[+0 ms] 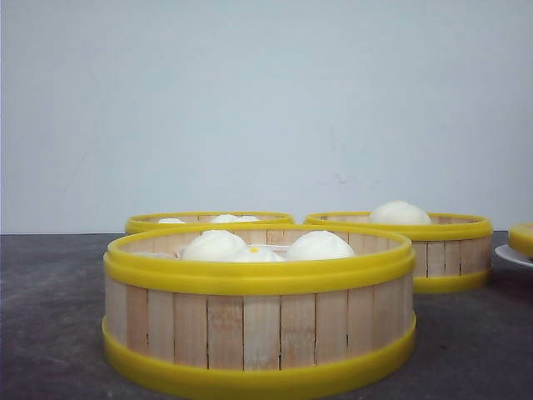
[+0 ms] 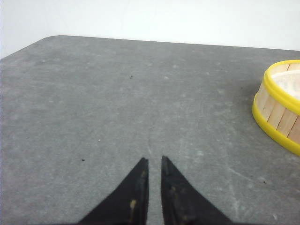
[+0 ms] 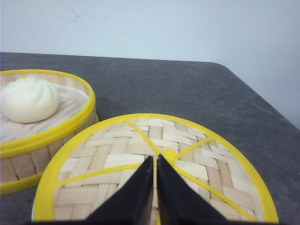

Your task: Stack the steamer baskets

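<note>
Left pincer [image 2: 154, 161] is hovering over bare grey table [image 2: 117, 103], its black fingers nearly touching and grasping nothing. One basket is just peeking in at the edge of its wrist view, well apart from the tips.

Moving across the front view: three steamer baskets are sitting separately on the table, none stacked yet. The far left basket [image 1: 166, 223] is half hiding behind the near basket [image 1: 258, 333], which is filling the foreground with white buns [image 1: 254, 246] piled up to its rim. The far right basket [image 1: 454, 250] is carrying a single bun [image 1: 400, 212]. At the far right edge, a woven lid [image 1: 522, 238] is resting on a white plate [image 1: 506, 252].

Right pincer [image 3: 155, 161] is hanging directly above that lid, close to the knob [image 3: 169, 155] at its centre, fingers clenched together and holding nothing.

Now the risks. Those buns are sitting high, so any basket set on top could be squashing them or rocking on them instead of seating rim to rim. The rims are glossy, so I reckon a narrow pinch on one side could be slipping or tipping the basket and spilling buns. The near basket is crowding the far left one, so a careless reach could be nudging both.
</note>
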